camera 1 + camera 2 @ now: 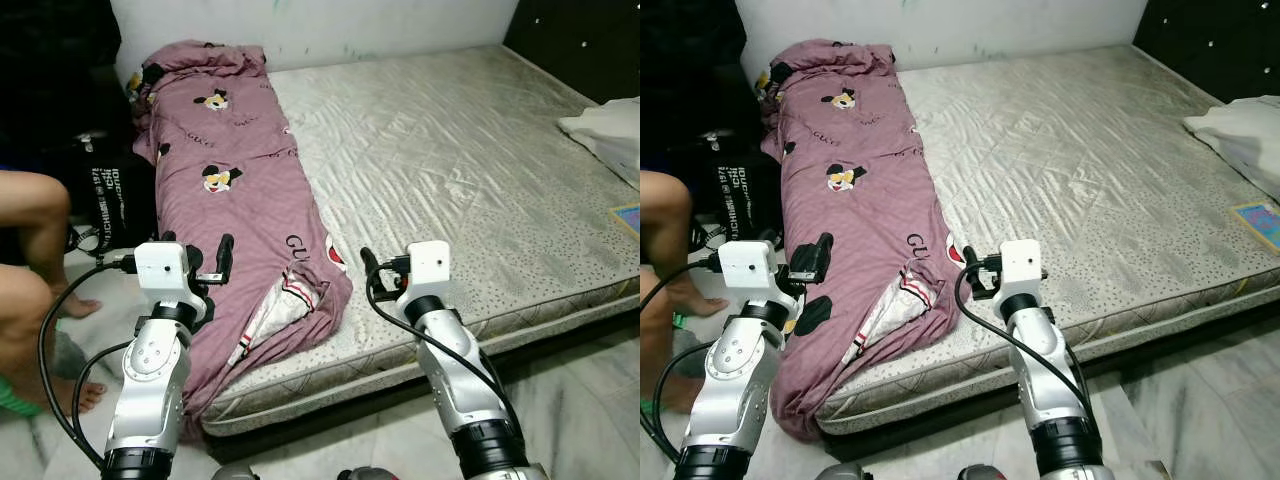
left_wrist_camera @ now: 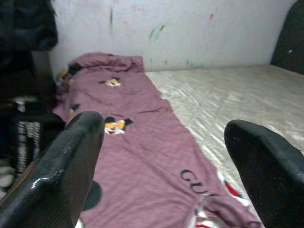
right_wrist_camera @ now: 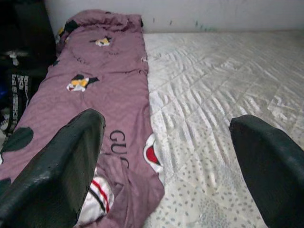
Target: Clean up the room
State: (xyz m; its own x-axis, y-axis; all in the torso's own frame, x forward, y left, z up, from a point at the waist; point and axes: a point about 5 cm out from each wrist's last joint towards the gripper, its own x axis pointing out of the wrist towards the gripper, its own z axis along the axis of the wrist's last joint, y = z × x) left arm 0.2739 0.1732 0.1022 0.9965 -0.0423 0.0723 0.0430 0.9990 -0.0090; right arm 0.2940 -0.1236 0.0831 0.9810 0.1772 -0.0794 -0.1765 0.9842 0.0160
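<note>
Both end effectors, left (image 2: 161, 166) and right (image 3: 166, 166), spread wide, empty, over purple blanket (image 1: 240, 200) on mattress (image 1: 450, 170)

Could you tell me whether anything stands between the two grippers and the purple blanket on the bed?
Nothing visible does. The left gripper and right gripper hover open at the near end of the purple blanket.

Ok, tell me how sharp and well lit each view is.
Left eye view: evenly lit, sharp on the mauve quilt and mattress; left edge dark. Left wrist view: soft, with the left gripper fingers blurred. Right wrist view: quilt print readable, with the right gripper fingers out of focus.
</note>
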